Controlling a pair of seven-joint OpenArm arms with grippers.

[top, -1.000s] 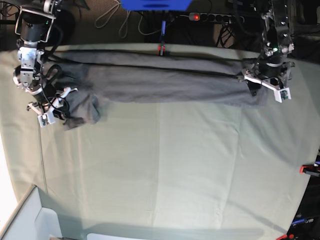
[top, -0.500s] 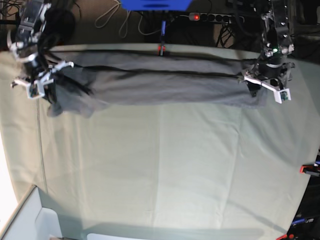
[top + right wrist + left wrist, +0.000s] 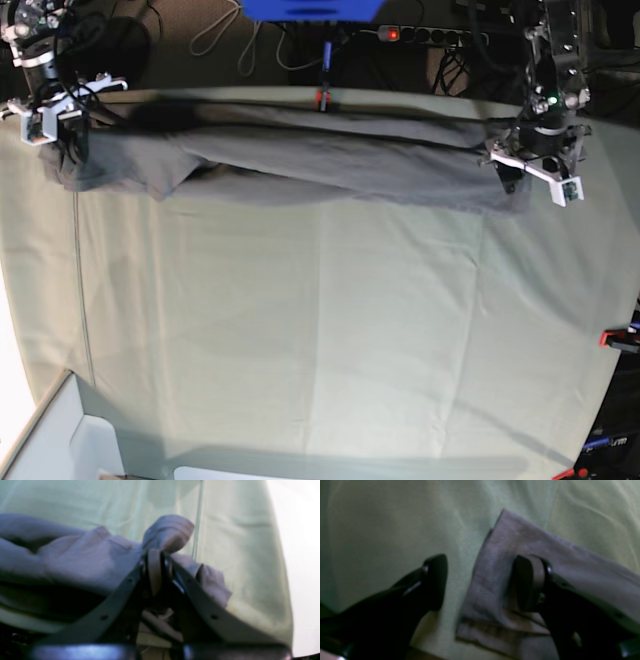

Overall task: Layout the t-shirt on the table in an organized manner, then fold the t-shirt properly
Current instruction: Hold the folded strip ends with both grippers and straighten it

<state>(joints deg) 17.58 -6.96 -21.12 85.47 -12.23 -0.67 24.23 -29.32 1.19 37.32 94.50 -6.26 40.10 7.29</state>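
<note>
The grey t-shirt lies pulled into a long band along the far edge of the table. My right gripper, at the far left corner, is shut on a bunch of the shirt's end; its fingers are pressed together on the fabric, which hangs lifted. My left gripper is over the shirt's other end. In the left wrist view it is open: one finger is over the green cloth, the other over the shirt's folded corner.
A red clamp sits at the far edge by the shirt, another at the right edge. A white bin stands at the near left corner. Cables and a power strip lie beyond the table.
My right gripper has moved up and away to the far left corner, dragging the shirt's bunched end with it and stretching the shirt. The left arm has not moved.
</note>
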